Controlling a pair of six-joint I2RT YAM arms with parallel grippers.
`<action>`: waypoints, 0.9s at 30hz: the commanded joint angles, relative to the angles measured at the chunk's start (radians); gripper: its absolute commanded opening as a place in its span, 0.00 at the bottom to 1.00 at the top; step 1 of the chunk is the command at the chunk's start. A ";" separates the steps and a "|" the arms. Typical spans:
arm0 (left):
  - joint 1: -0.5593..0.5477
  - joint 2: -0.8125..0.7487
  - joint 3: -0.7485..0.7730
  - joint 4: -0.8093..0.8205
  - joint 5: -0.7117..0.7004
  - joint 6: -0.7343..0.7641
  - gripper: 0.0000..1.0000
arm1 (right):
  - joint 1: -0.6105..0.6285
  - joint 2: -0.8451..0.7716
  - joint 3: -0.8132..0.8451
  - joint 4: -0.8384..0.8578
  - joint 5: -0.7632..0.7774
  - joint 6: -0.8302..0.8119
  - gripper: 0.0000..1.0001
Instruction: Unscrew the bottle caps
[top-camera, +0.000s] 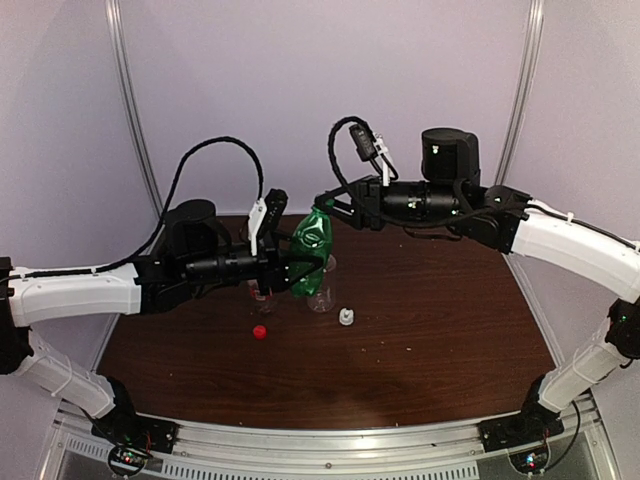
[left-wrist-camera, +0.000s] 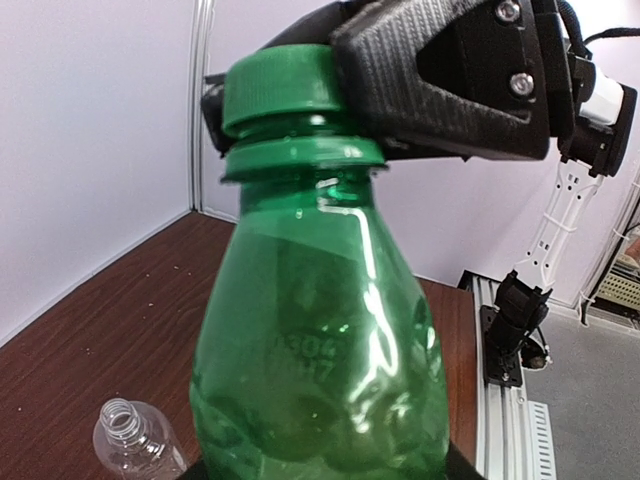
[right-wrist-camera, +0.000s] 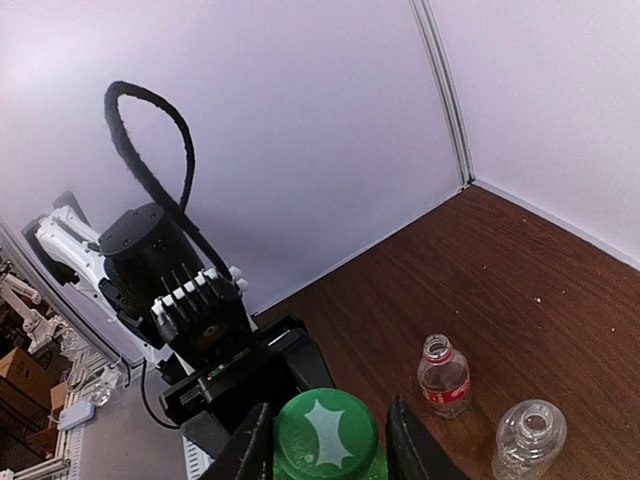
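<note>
Translucent green plastic bottle (top-camera: 312, 245) is up off the dark wood tabletop (top-camera: 440, 310), centre of the top view, tilted with its neck toward the upper right. Body looks dented and creased. Green ribbed screw cap (left-wrist-camera: 285, 90) is on the neck, with the collar ring just under it.

Left gripper (top-camera: 292, 268) pinches the lower body of the green bottle. Right gripper (top-camera: 328, 207) is pressed onto the green cap from the right.

Top view only: small red round cap (top-camera: 259, 332) and small white round cap (top-camera: 346, 318) lie loose on the tabletop, below centre and apart from each other.

Left wrist view only: embossed digits on the green body, and a black finger of the right gripper against the cap's side. Its own fingers are hidden under the bottle.

Right wrist view only: the cap's top face at bottom centre with a pale star-shaped mark, fingers (right-wrist-camera: 250, 445) flanking it. At lower right, a clear bottle with a red label (right-wrist-camera: 443, 378) and a wider clear unlabelled bottle (right-wrist-camera: 528, 440) stand upright, near each other, necks open.
</note>
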 joint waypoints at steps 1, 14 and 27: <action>-0.003 -0.005 0.029 0.034 -0.014 0.019 0.34 | 0.007 0.002 0.020 0.045 -0.033 -0.002 0.34; -0.004 -0.036 -0.001 0.132 0.351 0.039 0.35 | -0.042 -0.015 -0.007 0.055 -0.519 -0.354 0.18; -0.004 -0.035 -0.006 0.170 0.502 0.027 0.35 | -0.083 0.036 0.053 -0.020 -0.716 -0.442 0.35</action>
